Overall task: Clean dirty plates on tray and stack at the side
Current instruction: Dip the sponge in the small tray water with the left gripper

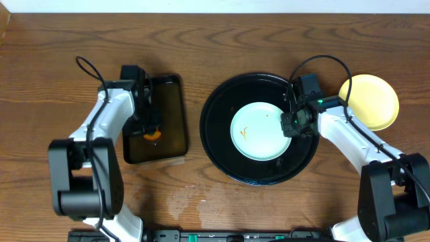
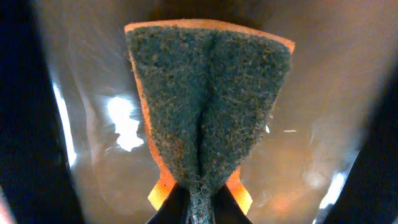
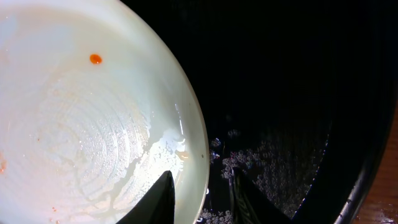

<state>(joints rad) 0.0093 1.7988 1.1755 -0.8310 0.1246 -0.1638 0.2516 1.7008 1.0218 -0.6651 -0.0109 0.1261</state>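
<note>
Mint plate [image 1: 261, 131] (smeared) on black tray [image 1: 215, 128].

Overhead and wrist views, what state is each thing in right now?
mint plate: on the round tray, orange smears showing
yellow plate: on the table, beside the round tray
sponge: folded, over the rectangular tray
left gripper: shut on the sponge
right gripper: astride the mint plate's rim, grip unclear
</note>
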